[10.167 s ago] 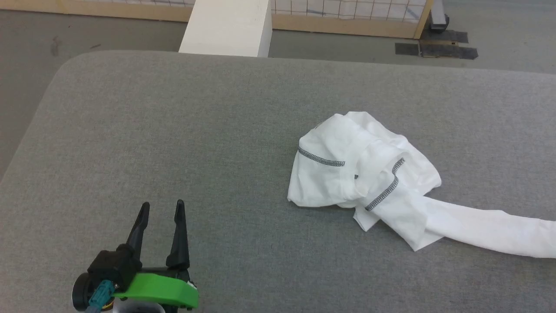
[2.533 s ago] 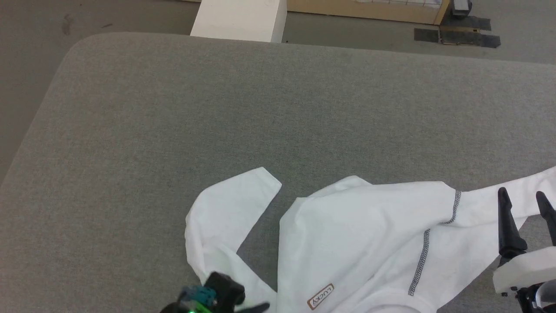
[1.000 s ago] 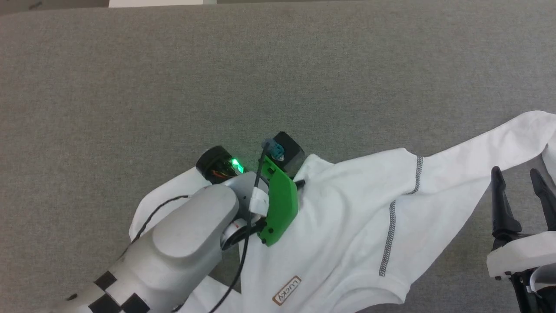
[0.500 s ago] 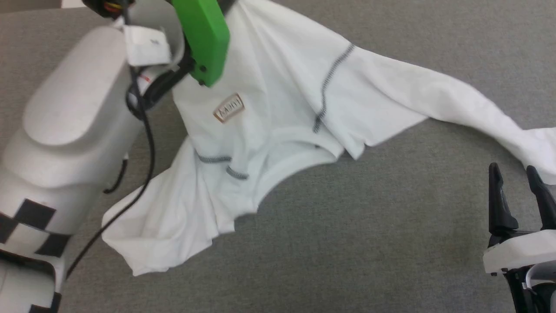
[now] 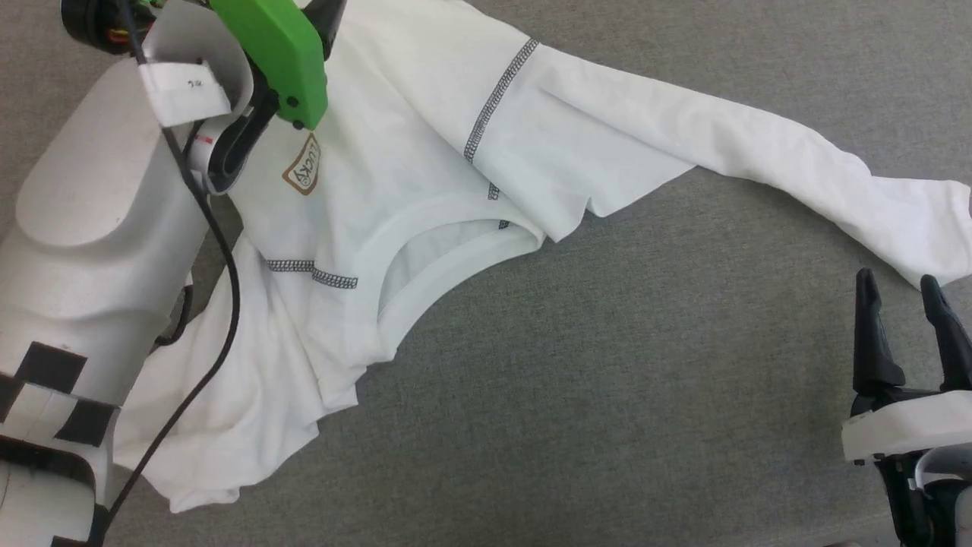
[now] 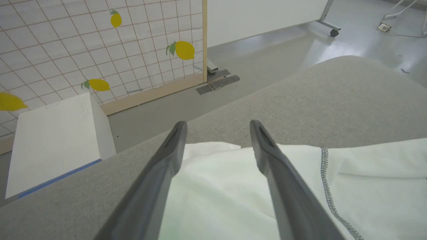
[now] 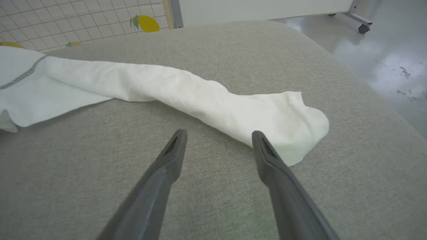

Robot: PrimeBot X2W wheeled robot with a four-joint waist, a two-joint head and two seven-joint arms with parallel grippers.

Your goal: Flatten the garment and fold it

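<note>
Freshly let go by the left hand (image 6: 217,123), now spread above it, the garment (image 5: 425,137) lies rumpled on the grey surface (image 5: 607,380): flattening seems unfinished, and the right hand (image 5: 896,277), also spread, likely needs the nearby sleeve.

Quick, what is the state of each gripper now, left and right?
Left gripper: open, holding nothing, fingers over the garment.
Right gripper: open, holding nothing.
</note>
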